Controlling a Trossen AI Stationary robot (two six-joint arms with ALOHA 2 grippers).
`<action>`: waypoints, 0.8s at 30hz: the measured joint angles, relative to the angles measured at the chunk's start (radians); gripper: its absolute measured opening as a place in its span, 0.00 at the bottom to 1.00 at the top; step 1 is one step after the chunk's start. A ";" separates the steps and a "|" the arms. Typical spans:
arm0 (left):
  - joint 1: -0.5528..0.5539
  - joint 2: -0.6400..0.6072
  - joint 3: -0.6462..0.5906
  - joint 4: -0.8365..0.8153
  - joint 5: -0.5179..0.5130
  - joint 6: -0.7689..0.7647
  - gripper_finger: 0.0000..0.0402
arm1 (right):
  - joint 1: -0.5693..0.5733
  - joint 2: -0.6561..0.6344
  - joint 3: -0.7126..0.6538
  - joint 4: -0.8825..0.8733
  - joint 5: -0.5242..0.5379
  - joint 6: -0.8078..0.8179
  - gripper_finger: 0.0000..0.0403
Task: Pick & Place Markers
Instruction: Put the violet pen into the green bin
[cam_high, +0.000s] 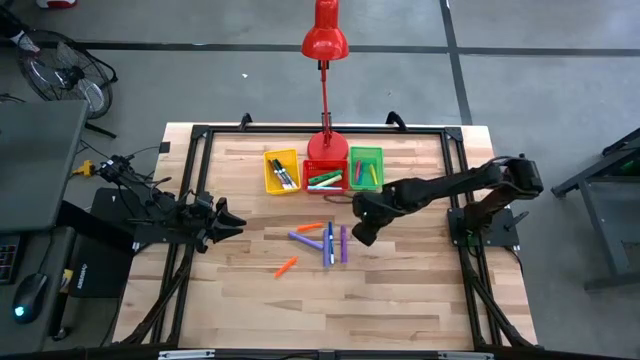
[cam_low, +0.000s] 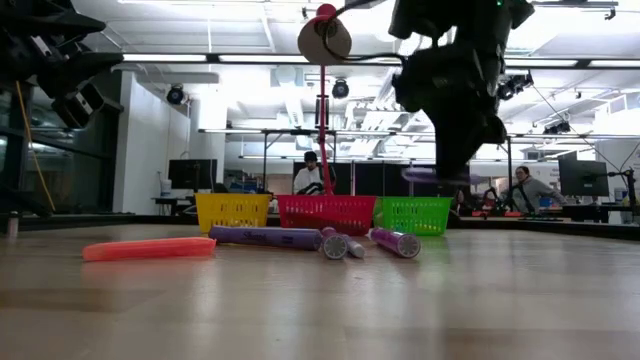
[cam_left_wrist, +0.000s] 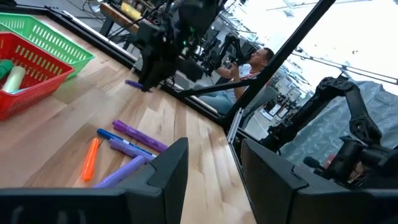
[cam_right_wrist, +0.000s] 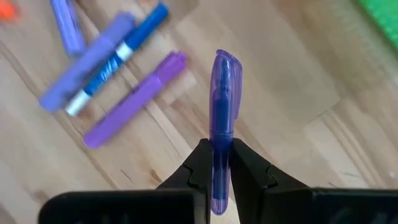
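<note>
**A purple marker lifted clear, bins waiting behind**

We see the right tool (cam_right_wrist: 216, 163) clenched on a translucent purple marker (cam_right_wrist: 221, 124), its two dark fingers pinching the barrel near one end so that most of the slim body sticks out ahead. We judge that grip suits a drop into a bin, since the free end can go in first. From the low camera the marker is carried well above the tabletop (cam_high: 400, 300), near the green bin (cam_low: 413, 214) and off the wood.

Taking the red bin (cam_high: 325, 176) as our landmark: it sits between the yellow bin (cam_high: 282, 170) and the green one, just in front of the red lamp's (cam_high: 325, 40) base. All three bins are small plastic lattice baskets and already hold markers. In front of the red bin, near it, lies a loose cluster of markers (cam_high: 325, 240): smooth capped cylinders in purple, blue and orange. A lone orange marker (cam_high: 286, 266) lies farther out in front.

The left tool (cam_high: 222, 222) waits well to the left of the red bin, its fingers apart and holding nothing.

The tabletop is pale, grained wood planking.
</note>
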 joint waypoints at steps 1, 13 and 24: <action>0.000 0.000 0.000 0.000 0.000 0.000 0.37 | -0.008 -0.012 0.000 0.000 0.000 0.007 0.07; 0.000 0.000 0.000 0.001 -0.001 -0.011 0.37 | -0.145 -0.094 0.001 0.090 -0.005 0.033 0.07; 0.000 0.000 0.000 0.001 -0.003 -0.023 0.37 | -0.321 -0.092 0.002 0.132 0.027 0.126 0.08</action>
